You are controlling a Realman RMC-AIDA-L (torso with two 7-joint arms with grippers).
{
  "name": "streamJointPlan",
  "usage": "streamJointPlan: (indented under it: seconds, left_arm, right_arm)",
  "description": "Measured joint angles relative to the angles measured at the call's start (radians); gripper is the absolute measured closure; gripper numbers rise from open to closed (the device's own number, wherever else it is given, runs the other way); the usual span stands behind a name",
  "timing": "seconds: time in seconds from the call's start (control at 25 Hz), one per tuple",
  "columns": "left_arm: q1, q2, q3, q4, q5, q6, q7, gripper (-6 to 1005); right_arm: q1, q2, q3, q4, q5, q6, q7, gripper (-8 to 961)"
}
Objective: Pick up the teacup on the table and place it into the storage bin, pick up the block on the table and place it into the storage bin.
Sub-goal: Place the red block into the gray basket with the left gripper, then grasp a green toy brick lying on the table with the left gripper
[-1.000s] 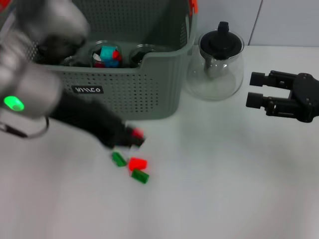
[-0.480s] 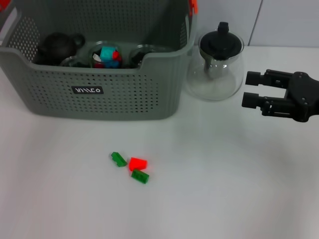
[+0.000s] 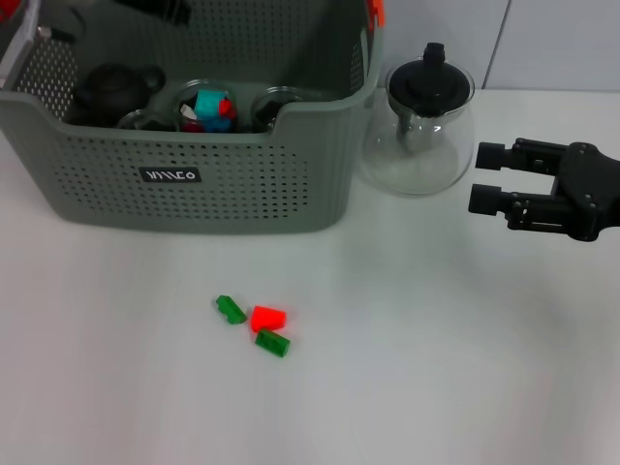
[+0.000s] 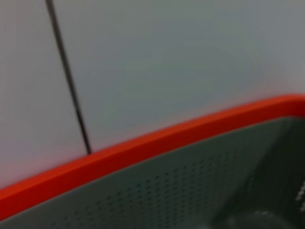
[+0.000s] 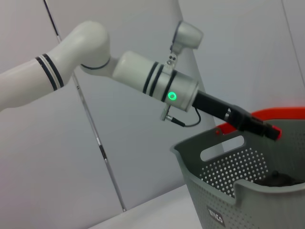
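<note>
Since a second ago the left gripper [image 5: 267, 130] has lifted from the blocks to above the storage bin [image 3: 242, 184]; whether its jaws hold anything cannot be told. Three blocks lie on the table [image 3: 436, 368]: two green blocks [image 3: 231, 309] and one red block [image 3: 268, 318], near of the bin. The right gripper [image 3: 489, 177] hovers right of the glass teapot [image 3: 418, 131], jaws apart and empty.

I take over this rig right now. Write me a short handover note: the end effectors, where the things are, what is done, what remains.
Left end effector: up over the basket; whether it carries anything cannot be seen.
Right end effector: open, empty, hovering beside the glass teapot.
Done: tea ware and coloured blocks lie in the basket; no teacup is on the table.
Left: red block and two green blocks on the table in front of the basket.
</note>
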Motion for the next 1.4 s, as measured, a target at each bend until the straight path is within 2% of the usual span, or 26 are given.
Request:
streamJointPlan:
  seconds: [0.12, 0.28, 0.44, 0.56, 0.68, 0.84, 0.92, 1.0, 1.08, 1.12, 1.16, 1.28, 1.4]
  left_arm:
    - [-0.002, -0.021, 0.001, -0.004, 0.063, -0.020, -0.011, 745]
    - [0.002, -0.034, 0.024, -0.005, 0.085, -0.020, -0.015, 716]
    - [0.011, -0.046, 0.033, 0.018, 0.081, -0.016, -0.015, 519]
    - [0.031, -0.052, 0.017, 0.090, 0.045, 0.022, -0.011, 461]
    - [0.092, -0.053, -0.015, 0.239, -0.109, 0.150, 0.035, 403]
    - [0.187, -0.039, -0.092, 0.397, -0.493, 0.415, 0.173, 325]
    - [0.237, -0.041, -0.137, 0.460, -0.681, 0.604, 0.271, 289]
    - [0.270, -0.054, -0.157, 0.510, -0.763, 0.743, 0.332, 256]
    - [0.319, -0.078, -0.150, 0.579, -0.810, 0.873, 0.386, 222]
    - [0.367, -0.099, -0.107, 0.629, -0.805, 0.917, 0.412, 222]
    - [0.367, -0.099, -0.107, 0.629, -0.805, 0.917, 0.412, 222]
    - [0.454, -0.138, -0.010, 0.692, -0.739, 0.925, 0.465, 223]
    - [0.505, -0.160, 0.069, 0.701, -0.633, 0.911, 0.508, 224]
  right_arm:
    - [-0.001, 0.000, 0.000, 0.000, 0.000, 0.000, -0.002, 163]
    - [-0.002, 0.000, -0.001, 0.000, 0.000, -0.004, -0.003, 163]
    - [-0.004, -0.001, -0.001, 0.000, 0.000, -0.009, -0.004, 163]
    - [-0.006, -0.002, -0.001, 0.000, 0.000, -0.014, -0.004, 163]
    - [-0.008, -0.005, -0.001, 0.000, 0.000, -0.015, -0.004, 163]
    - [-0.009, -0.008, -0.001, 0.000, 0.000, -0.016, -0.007, 163]
    - [-0.009, -0.009, -0.001, 0.000, 0.000, -0.016, -0.008, 163]
    - [-0.010, -0.011, -0.001, 0.000, 0.000, -0.020, -0.008, 163]
    - [-0.012, -0.012, 0.001, 0.000, 0.000, -0.024, -0.008, 163]
    - [-0.014, -0.013, 0.003, 0.000, 0.000, -0.026, -0.008, 163]
    - [-0.014, -0.013, 0.003, 0.000, 0.000, -0.026, -0.008, 163]
    - [-0.015, -0.013, 0.004, 0.000, 0.000, -0.026, -0.007, 163]
    - [-0.016, -0.013, 0.004, 0.002, 0.000, -0.026, -0.005, 163]
